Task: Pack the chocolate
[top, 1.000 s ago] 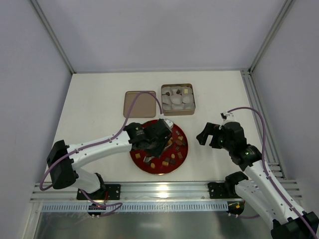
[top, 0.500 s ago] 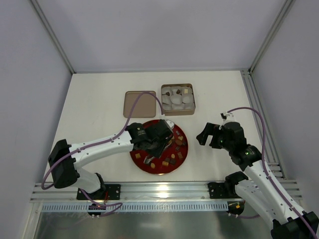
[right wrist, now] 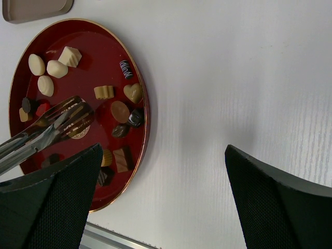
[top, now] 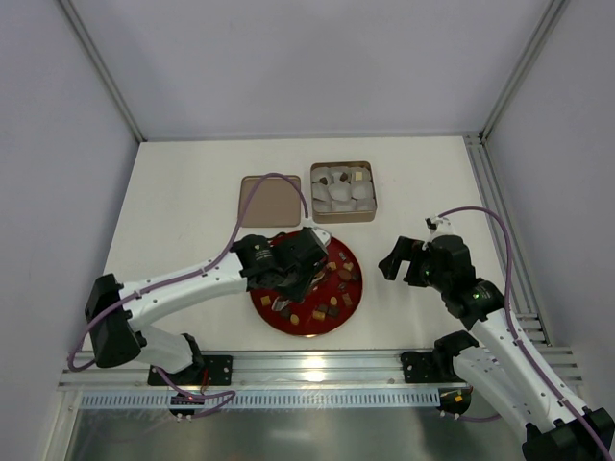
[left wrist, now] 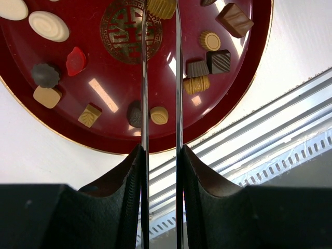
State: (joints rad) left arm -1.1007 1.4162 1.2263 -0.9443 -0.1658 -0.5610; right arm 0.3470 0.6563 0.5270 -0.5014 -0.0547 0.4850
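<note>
Several chocolates (left wrist: 207,61) in dark brown, caramel and cream lie on the red plate (top: 356,285). They also show in the right wrist view (right wrist: 120,111). My left gripper (top: 290,284) hovers over the plate's left half, shut on metal tongs (left wrist: 143,78). The tongs (right wrist: 49,127) reach toward the plate's gold centre emblem. A ridged caramel chocolate (left wrist: 161,7) sits between the tong tips; I cannot tell if it is gripped. My right gripper (top: 397,261) is open and empty over bare table, right of the plate (right wrist: 146,111).
A tan tin box (top: 342,191) with crinkled white paper cups and a few chocolates stands behind the plate. Its flat lid (top: 269,200) lies to its left. An aluminium rail (top: 307,365) runs along the near edge. White walls enclose the table.
My left gripper with the tongs has shifted slightly left and up over the plate. The right arm has not moved.
</note>
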